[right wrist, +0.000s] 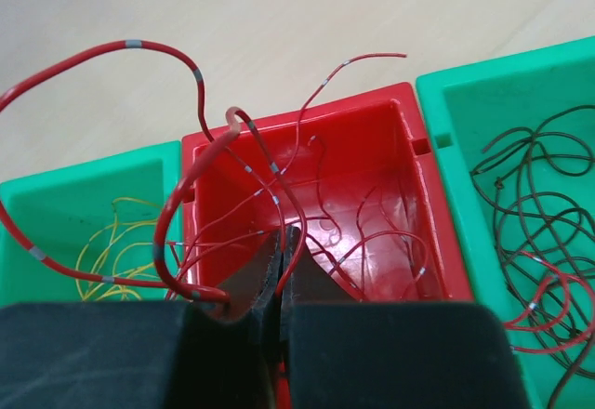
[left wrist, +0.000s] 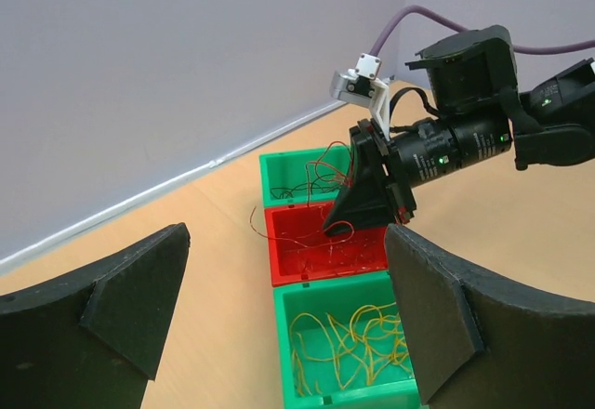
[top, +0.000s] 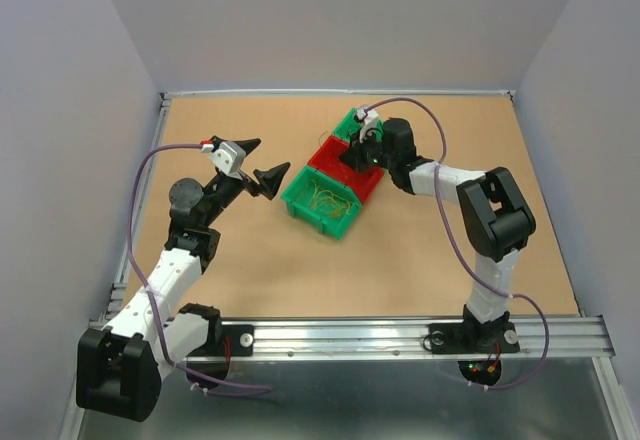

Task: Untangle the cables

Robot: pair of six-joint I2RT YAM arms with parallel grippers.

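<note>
Your R fingers pressed together, pinching red cable over red bin, mid-desk. Yellow cables binned at 7 o'clock, dark cables at 1. L fingers spread, holding nothing.

The red bin is blocked from above by the right gripper, jaws pressed together on red cables that are looped high over its rim. Beside the red bin, the green bin of yellow strands is seen uncovered. Left of the red bin, bare table is offered, with only the left gripper spread wide there.
</note>
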